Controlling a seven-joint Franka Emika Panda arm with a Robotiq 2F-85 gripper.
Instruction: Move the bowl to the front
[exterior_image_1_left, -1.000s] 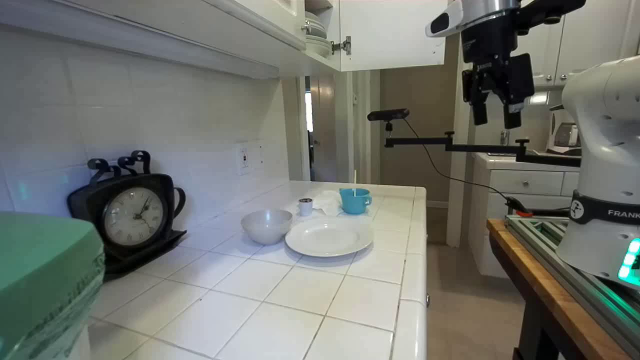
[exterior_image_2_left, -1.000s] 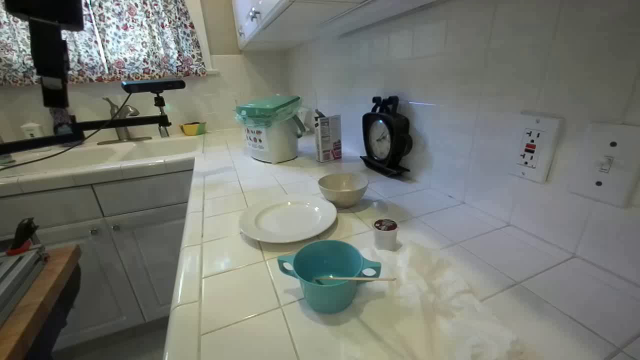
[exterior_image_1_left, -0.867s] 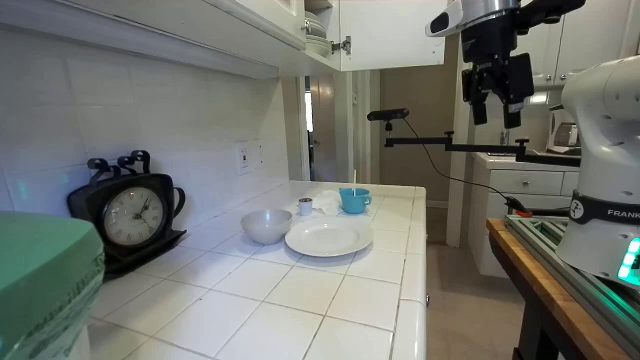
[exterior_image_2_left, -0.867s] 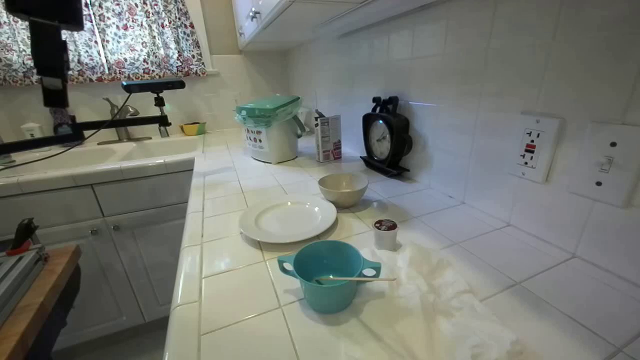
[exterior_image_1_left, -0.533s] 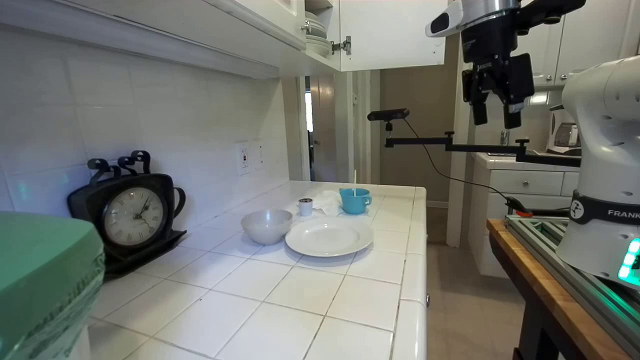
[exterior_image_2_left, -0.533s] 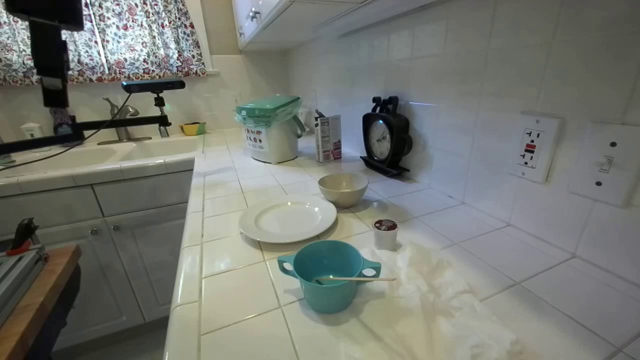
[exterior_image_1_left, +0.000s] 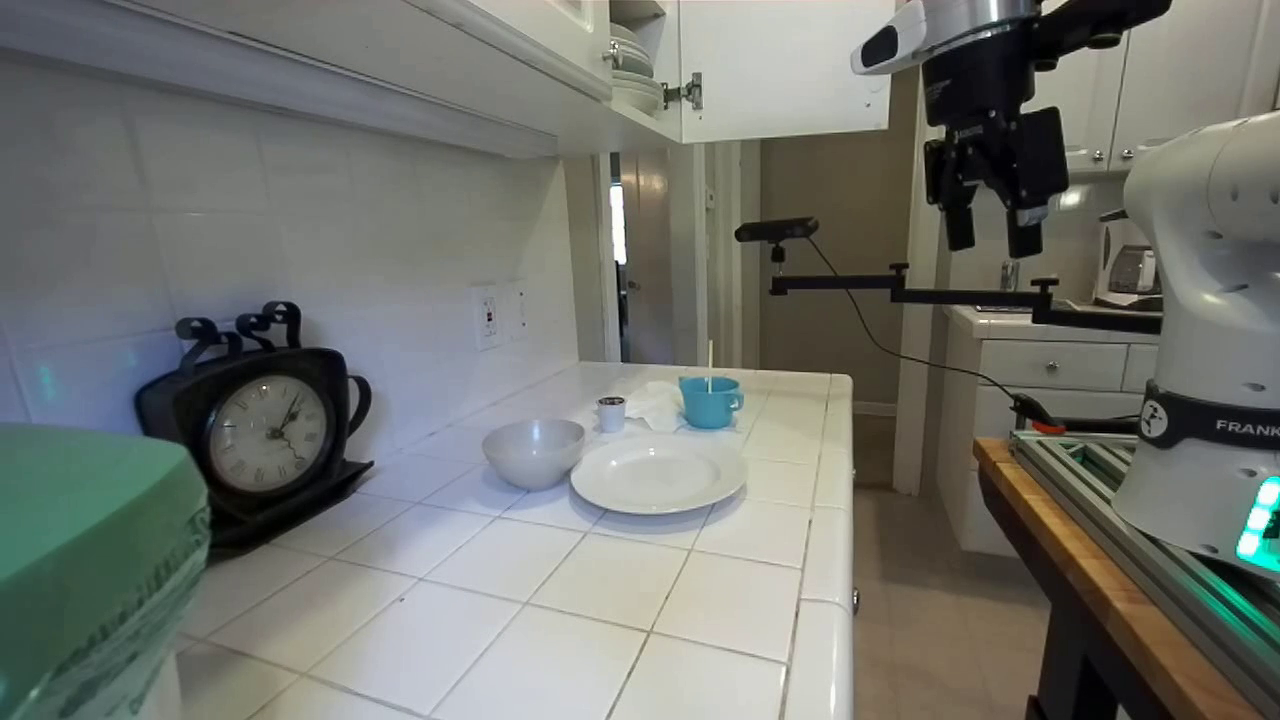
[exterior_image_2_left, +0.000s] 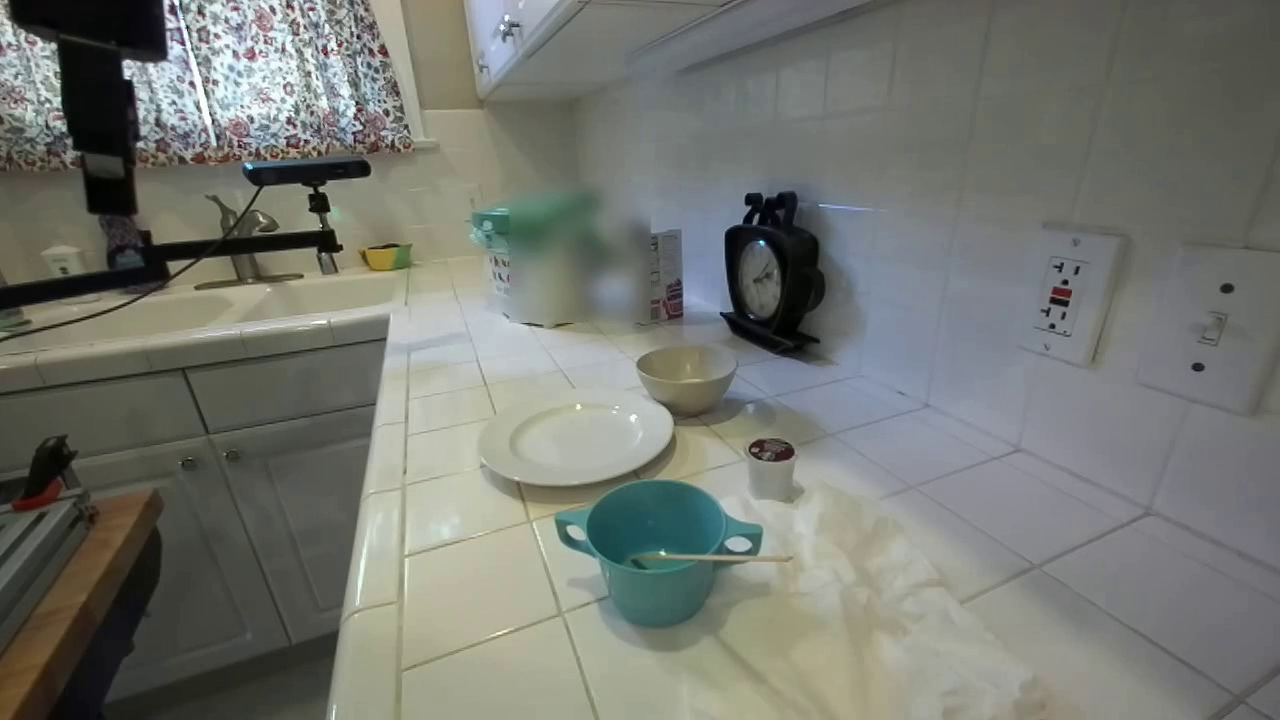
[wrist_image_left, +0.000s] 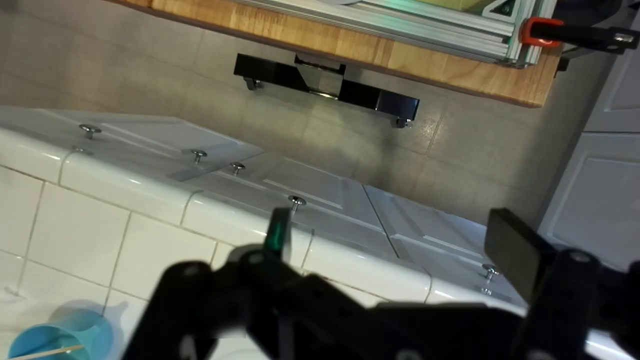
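Gripper (exterior_image_1_left: 992, 240), jaws apart w/ nothing btwn, hangs high by robot-side edge of counter (exterior_image_1_left: 560, 640); round bowl (exterior_image_1_left: 534, 456) (no long axis) lies well below, twd far edge.

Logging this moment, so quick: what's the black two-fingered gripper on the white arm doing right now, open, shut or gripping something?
Black two-fingered gripper: open, jaws well apart, holding nothing.

Tiled counter (exterior_image_1_left: 600, 590) carries bowl (exterior_image_1_left: 533, 456), plate (exterior_image_1_left: 658, 476), cup (exterior_image_1_left: 711, 406)
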